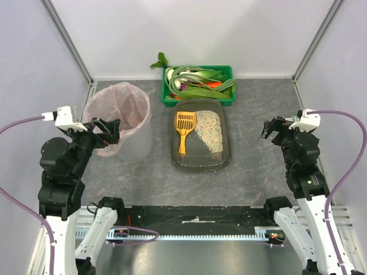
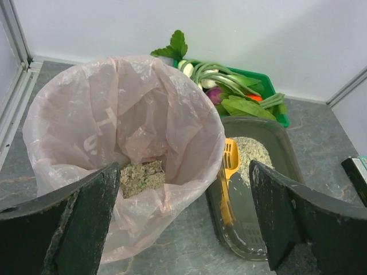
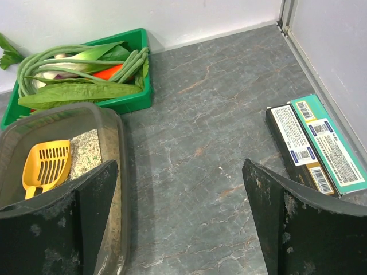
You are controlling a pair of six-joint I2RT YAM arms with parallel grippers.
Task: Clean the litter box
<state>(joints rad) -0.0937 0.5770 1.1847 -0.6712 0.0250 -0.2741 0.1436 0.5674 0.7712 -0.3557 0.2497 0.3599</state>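
The dark grey litter box (image 1: 221,157) lies mid-table with pale beige litter (image 1: 210,130) heaped along its right side. A yellow slotted scoop (image 1: 184,129) lies in its left half, head toward the back. The box also shows in the left wrist view (image 2: 287,154) and the right wrist view (image 3: 112,129). My left gripper (image 1: 109,133) is open and empty, raised beside the bin (image 1: 120,117), left of the box. My right gripper (image 1: 272,129) is open and empty, raised to the right of the box.
The round grey bin with a pink liner (image 2: 120,120) holds some litter at its bottom. A green crate of vegetables (image 1: 198,84) stands behind the box. Two flat cartons (image 3: 315,146) lie near the right wall.
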